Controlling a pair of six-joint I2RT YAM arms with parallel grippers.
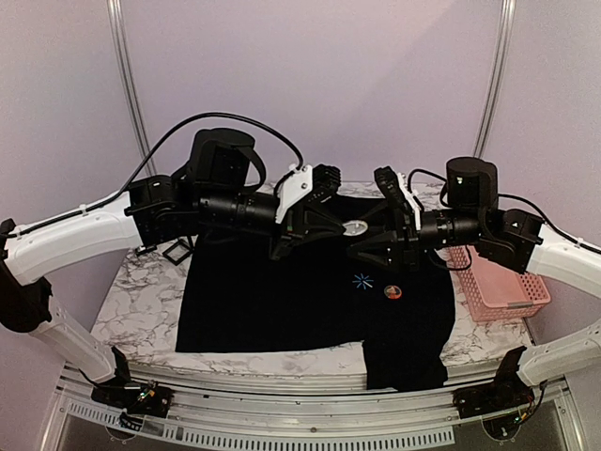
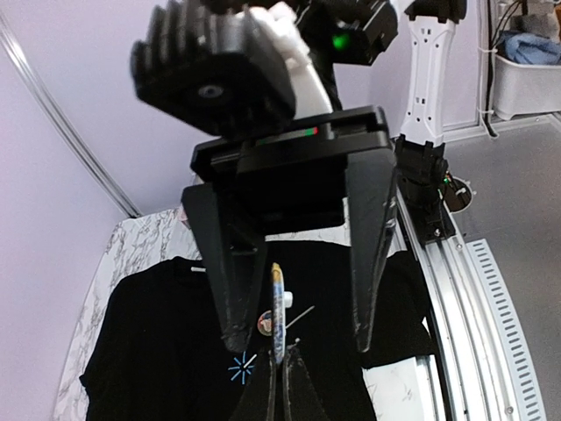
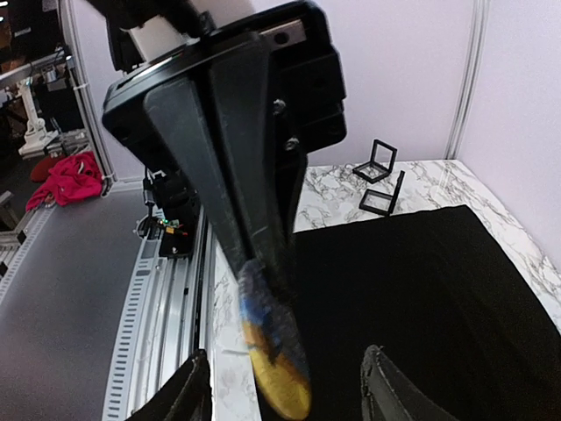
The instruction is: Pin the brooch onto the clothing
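Where the table ends on the right: a pink basket is set, just beside the T-shirt's sleeve; what lies in it cannot be told.
T-shirt: it is spread on the marble top, and one part is hung over the near edge.
Mark: a light-blue starburst is seen on the front, with a small round badge just to its right.
Left arm: it is raised above the shirt and pointed toward the right arm.
Left gripper: the fingers are pressed together on the brooch, which is held by its edge in the air above the shirt, with its needle stuck out.
Right arm: it is raised and turned to face the left one.
Right gripper: the fingers are spread apart, one on each side of the brooch, and it is not touched by them.
Black frames: they are stood at the table's left, beside the shirt.
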